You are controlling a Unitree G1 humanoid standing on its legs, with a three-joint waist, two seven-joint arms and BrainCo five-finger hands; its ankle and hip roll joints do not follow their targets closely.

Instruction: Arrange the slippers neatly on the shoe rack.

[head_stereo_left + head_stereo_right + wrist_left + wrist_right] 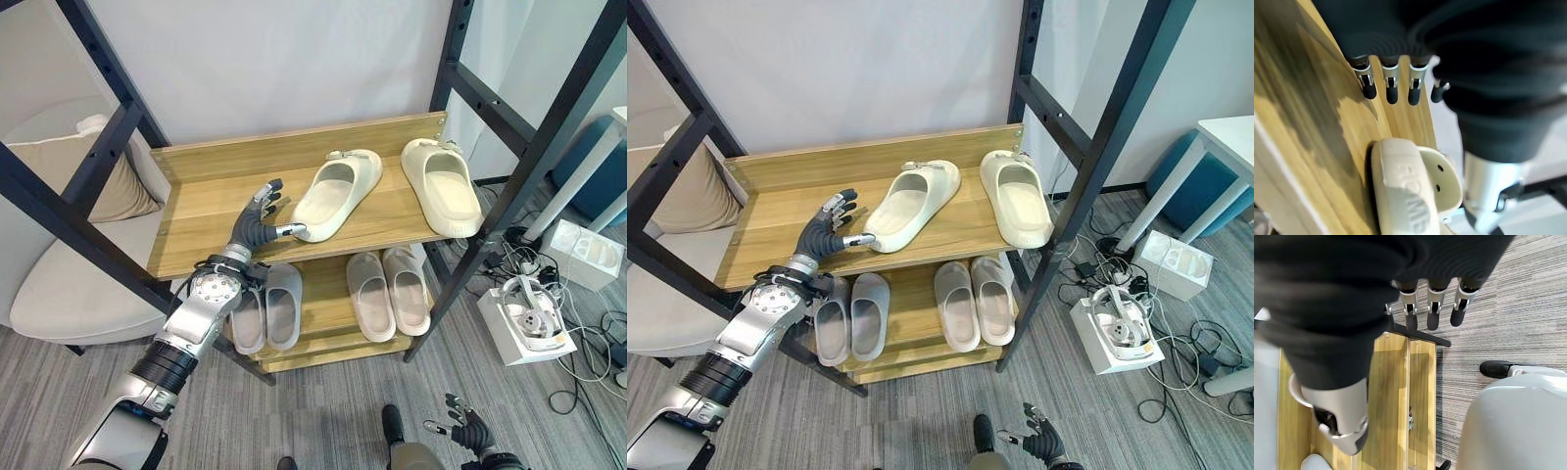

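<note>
On the upper wooden shelf [196,230] of the shoe rack, the left hand [257,223] spreads relaxed fingers, thumb touching the heel of the angled cream slipper [336,192]; a second cream slipper [443,184] lies straight beside it. Right hand [468,428] hangs low, fingers loosely extended, holding nothing

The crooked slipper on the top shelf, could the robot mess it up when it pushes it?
Maybe, in two ways.

1. The left hand touches only the heel of the crooked slipper, so a push to the right there would straighten it, but too long a push might spin it past straight.

2. That slipper's toe points toward the straight slipper beside it. A long push could bump that one toward the top shelf's right end.
</note>
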